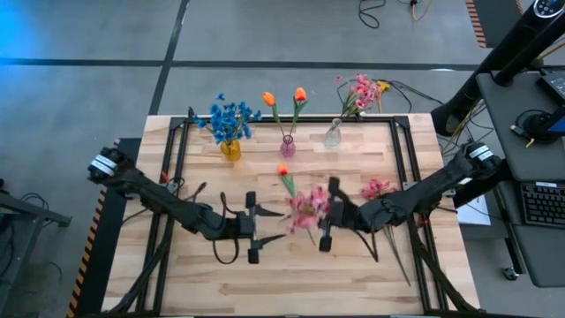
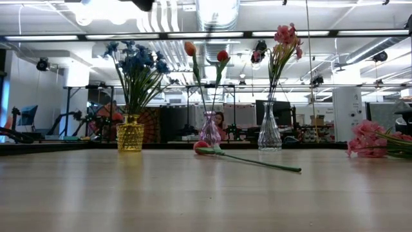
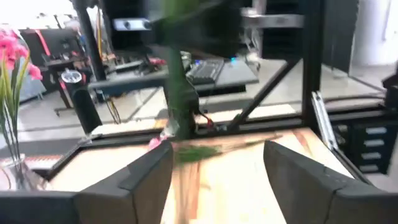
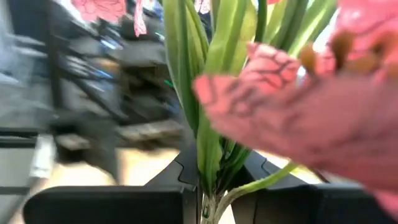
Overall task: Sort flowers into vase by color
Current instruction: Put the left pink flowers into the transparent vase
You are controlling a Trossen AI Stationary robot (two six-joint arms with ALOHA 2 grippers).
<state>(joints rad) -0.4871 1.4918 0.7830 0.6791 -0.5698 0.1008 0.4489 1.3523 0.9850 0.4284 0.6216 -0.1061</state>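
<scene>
While the right claw (image 1: 324, 215) grips a pink blossom spray (image 1: 308, 208) above the middle of the wooden counter (image 1: 291, 283), the task looks to be mid-sort, with the spray lifted and not yet placed. From the right wrist view, the green stems run down between the closed dark fingers, so the claw is clamped on the spray's stem, with pink petals filling the near view.

Along the far edge of the counter stand three vases: a yellow vase (image 1: 230, 149) holding blue clustered blooms (image 1: 231, 117), a purple vase (image 1: 288, 146) holding two orange buds (image 1: 299, 94), and a clear vase (image 1: 333, 135) holding pink sprays (image 1: 360, 91). The next move, as I judge it, calls for carrying the held spray to the clear vase and lowering its stem into the narrow neck.

One orange bud (image 1: 283, 170) lies loose on the counter near the purple vase, and another pink spray (image 1: 380, 188) lies beside the right arm.

The left claw (image 1: 252, 232) hovers just left of the held spray, its fingers spread wide and holding nothing.
</scene>
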